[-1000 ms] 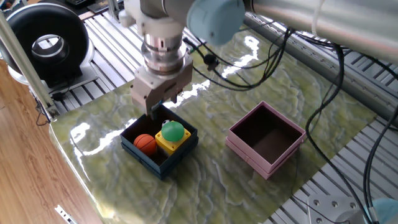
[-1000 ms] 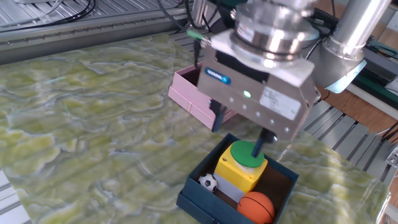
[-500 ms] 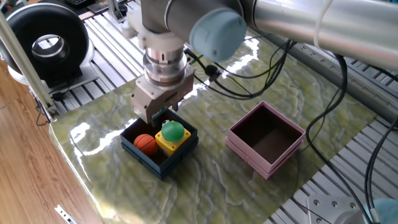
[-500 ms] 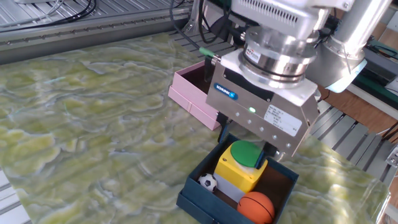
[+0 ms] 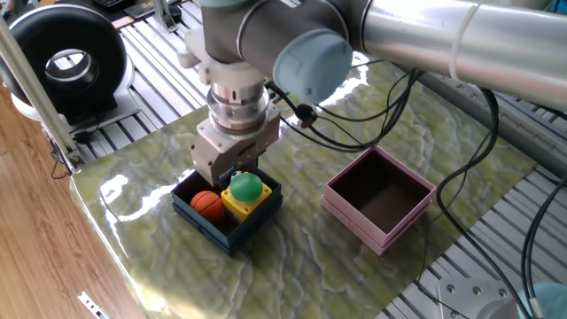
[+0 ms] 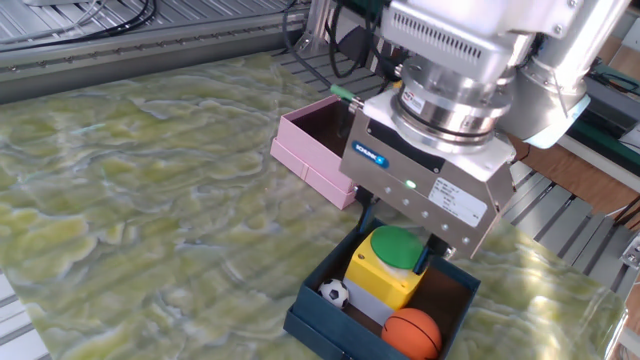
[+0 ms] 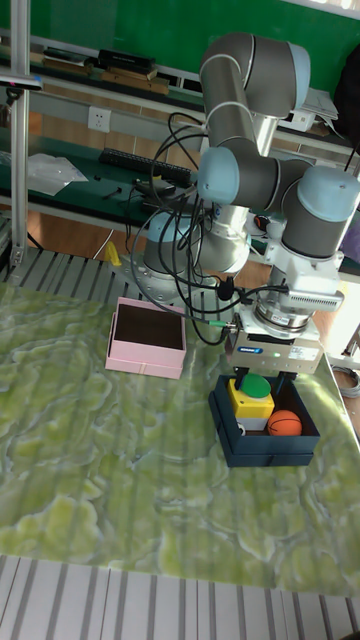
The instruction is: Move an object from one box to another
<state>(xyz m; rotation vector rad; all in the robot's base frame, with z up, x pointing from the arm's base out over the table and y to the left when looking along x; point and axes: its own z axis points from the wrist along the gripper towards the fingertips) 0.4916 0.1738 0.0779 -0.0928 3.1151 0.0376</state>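
Observation:
The navy-blue box (image 5: 202, 221) (image 6: 318, 325) (image 7: 262, 450) holds a yellow block with a green round top (image 5: 244, 190) (image 6: 392, 262) (image 7: 252, 392), an orange ball (image 5: 207, 204) (image 6: 411, 332) (image 7: 285, 423) and a small soccer ball (image 6: 334, 292). My gripper (image 5: 229, 174) (image 6: 399, 236) (image 7: 259, 378) is open and low over the box, its fingers (image 6: 366, 214) standing on either side of the green top. I cannot tell whether they touch it. The pink box (image 5: 379, 229) (image 6: 304, 163) (image 7: 146, 361) stands apart with nothing inside.
A black round fan housing (image 5: 66, 58) sits beyond the table's far left corner. Black cables (image 5: 354, 115) hang from the arm over the green marbled mat between the boxes. Slatted aluminium framing (image 5: 509, 239) surrounds the mat.
The gripper has come down toward the navy-blue box, so its fingers now flank the green top of the yellow block. The objects have not moved.

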